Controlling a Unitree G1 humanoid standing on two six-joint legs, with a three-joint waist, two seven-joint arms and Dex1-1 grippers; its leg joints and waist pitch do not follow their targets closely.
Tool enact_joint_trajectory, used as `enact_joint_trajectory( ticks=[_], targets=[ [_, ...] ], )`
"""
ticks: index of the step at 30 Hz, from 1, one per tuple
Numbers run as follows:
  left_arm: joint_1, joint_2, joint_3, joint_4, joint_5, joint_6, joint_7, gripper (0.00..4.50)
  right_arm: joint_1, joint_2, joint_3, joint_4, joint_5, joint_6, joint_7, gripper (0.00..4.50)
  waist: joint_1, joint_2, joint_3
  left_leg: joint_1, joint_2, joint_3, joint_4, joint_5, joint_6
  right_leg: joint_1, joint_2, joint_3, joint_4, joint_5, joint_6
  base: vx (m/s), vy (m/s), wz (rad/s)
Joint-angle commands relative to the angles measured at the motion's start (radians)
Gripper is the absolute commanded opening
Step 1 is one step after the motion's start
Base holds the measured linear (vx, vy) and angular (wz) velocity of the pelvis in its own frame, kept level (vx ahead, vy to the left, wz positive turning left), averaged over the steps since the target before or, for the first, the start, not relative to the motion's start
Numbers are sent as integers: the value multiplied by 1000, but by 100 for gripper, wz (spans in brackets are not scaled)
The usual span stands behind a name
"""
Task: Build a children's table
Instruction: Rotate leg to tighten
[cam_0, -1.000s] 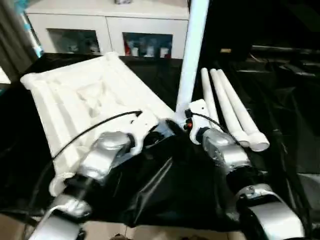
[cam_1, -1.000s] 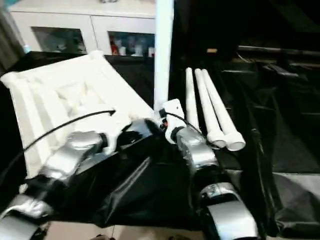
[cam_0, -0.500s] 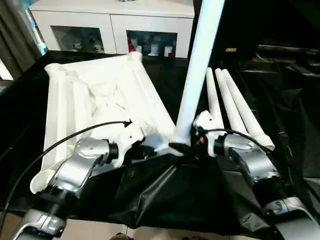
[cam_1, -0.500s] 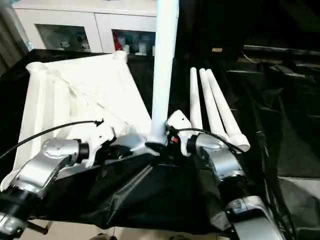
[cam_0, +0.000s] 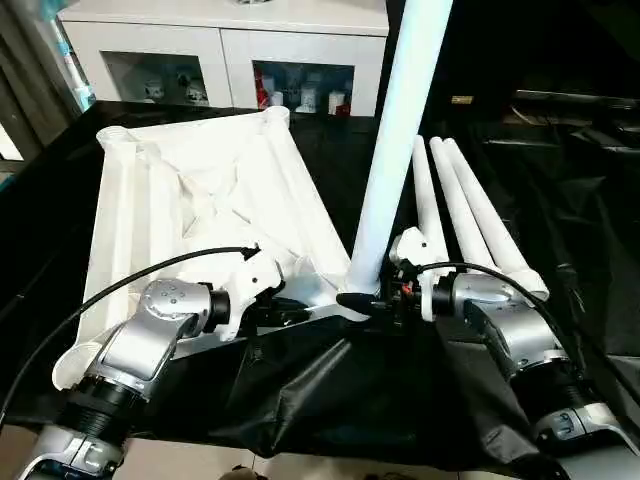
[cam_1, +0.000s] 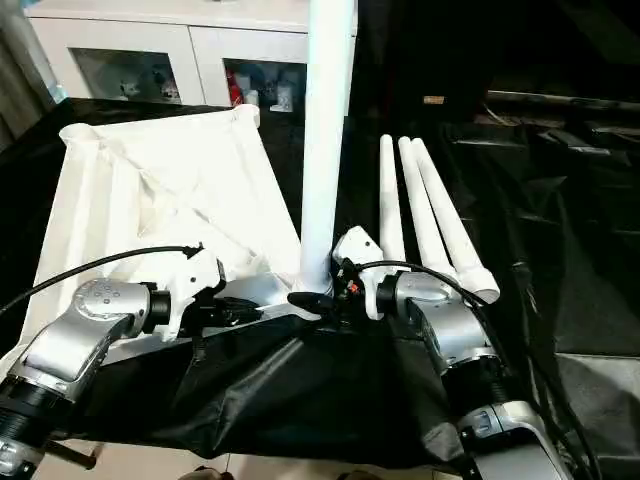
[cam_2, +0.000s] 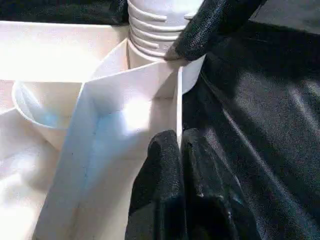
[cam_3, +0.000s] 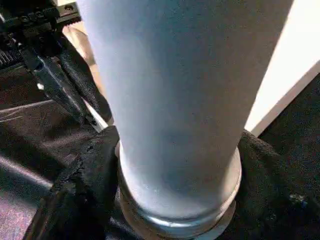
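White tabletop (cam_0: 190, 210) lies underside up on the black-draped bench (cam_0: 560, 200). Left hand (cam_2: 175, 165) pinches its edge rib to steady it, while right hand (cam_0: 385, 300) clasps the upright leg (cam_0: 395, 150) at the corner socket (cam_2: 165, 60), probably seating it; three legs (cam_0: 465, 215) wait beside

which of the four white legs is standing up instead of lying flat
The leg held by the right gripper stands upright at the near corner socket of the table top. The other three legs lie side by side on the black sheet.
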Motion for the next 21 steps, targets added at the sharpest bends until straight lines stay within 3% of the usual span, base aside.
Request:
enact_joint_trajectory(
  ticks=[1, 5, 6, 7, 8, 9, 10, 15, 17, 21],
  targets=[
    [-1, -31, 8, 15, -9, 11, 30, 0, 1, 27, -30, 26, -22, 7, -102, 285, 2, 0, -73, 9, 26, -3, -65, -237, 19, 49, -63, 38, -74, -252, -218, 0, 0, 0],
    [-41, -79, 14, 74, 24, 22, 124, 0, -24, 83, -64, 120, -54, 7, -289, 280, -6, -1, -67, 14, 22, -5, -68, -289, -5, 45, -65, 37, -85, -364, -188, 0, 0, 0],
    [-79, -123, 18, 124, 47, 30, 203, 0, -49, 128, -94, 187, -57, 18, -417, 279, -8, -2, -66, 14, 23, -6, -68, -293, -9, 45, -65, 38, -86, -377, -186, 0, 0, 0],
    [-92, -138, 20, 140, 54, 33, 228, 0, -57, 143, -103, 207, -57, 22, -456, 278, -12, 0, -62, 19, 20, -5, -69, -310, -19, 37, -62, 38, -92, -413, -177, 0, 0, 0],
    [-149, -203, 27, 207, 79, 46, 335, 0, -93, 206, -140, 281, -47, 46, -609, 278, -10, -1, -64, 22, 19, -9, -68, -328, -28, 40, -66, 36, -93, -446, -165, 0, 0, 0],
    [-149, -203, 27, 207, 79, 46, 335, 0, -93, 206, -140, 281, -47, 46, -609, 278, -13, 0, -61, 23, 18, -7, -69, -336, -28, 34, -65, 37, -98, -463, -160, 0, 0, 0],
    [-174, -231, 31, 235, 87, 50, 381, 0, -108, 232, -150, 308, -44, 54, -663, 278, -12, 3, -60, 24, 18, -13, -70, -356, -36, 35, -66, 33, -100, -495, -145, 0, 0, 0],
    [-234, -309, 31, 297, 100, 41, 455, 0, -147, 311, -126, 366, -64, 33, -720, 278, -11, -1, -64, 20, 19, -13, -72, -362, -23, 34, -67, 33, -102, -461, -132, 0, 0, 0],
    [-234, -321, 17, 294, 102, 20, 426, 0, -165, 337, -120, 376, -61, 11, -670, 347, -9, -2, -66, 16, 19, -12, -72, -353, -14, 38, -69, 35, -98, -429, -142, 0, 0, 0],
    [-208, -301, 6, 265, 92, -2, 366, 0, -180, 321, -109, 375, -73, -15, -627, 369, -8, -4, -67, 13, 20, -10, -72, -335, -3, 40, -69, 36, -95, -394, -156, 0, 0, 0]
  ],
)
